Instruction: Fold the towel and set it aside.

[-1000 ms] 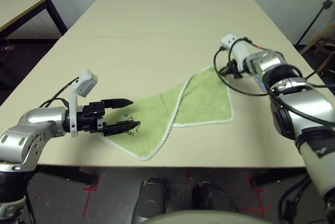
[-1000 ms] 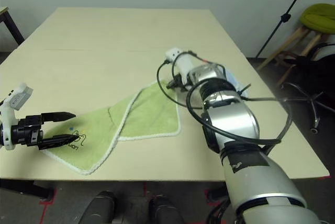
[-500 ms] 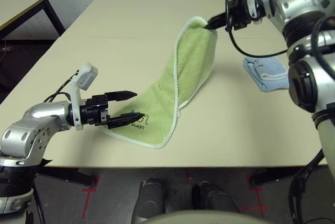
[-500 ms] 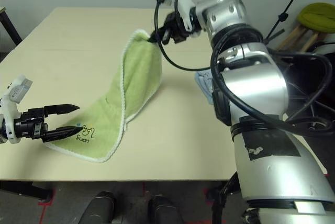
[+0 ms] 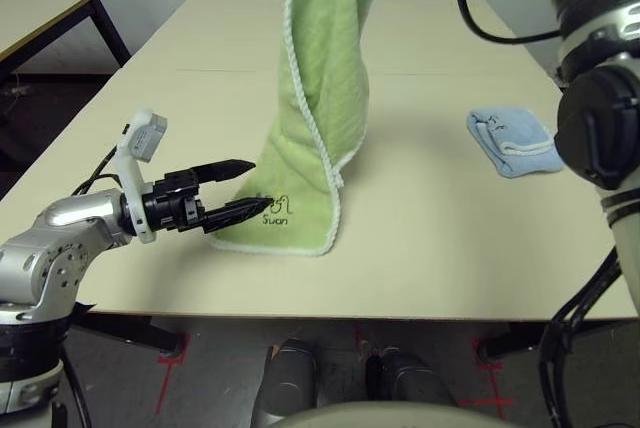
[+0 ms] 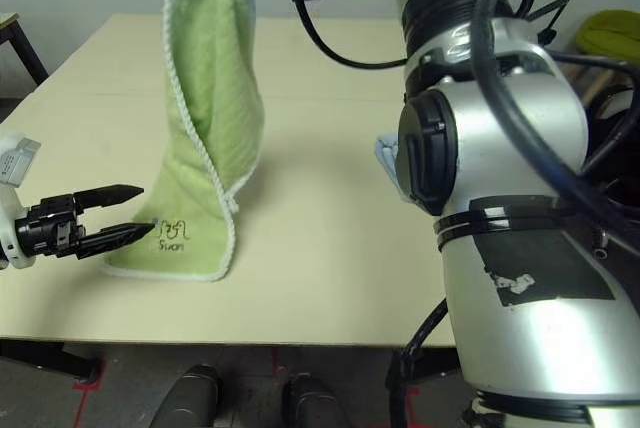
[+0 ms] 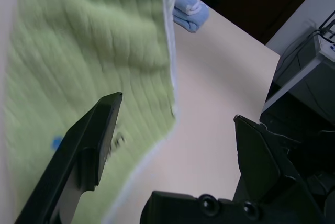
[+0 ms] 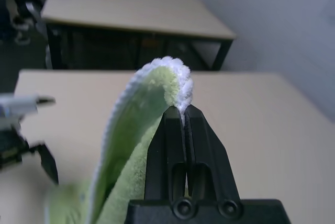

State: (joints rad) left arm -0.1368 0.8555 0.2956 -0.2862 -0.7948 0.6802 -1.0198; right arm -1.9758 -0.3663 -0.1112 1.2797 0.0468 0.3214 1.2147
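Green towel (image 5: 320, 78) hangs from right gripper (image 8: 183, 113); top cut off in left eye view

one readable text: dark stitched word "swan" on the towel (image 5: 318, 118), low on its bottom end near the white edging, under a small looped emblem. no other legible writing.

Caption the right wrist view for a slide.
Right gripper shut on the towel's white-edged corner, lifting it above the table.
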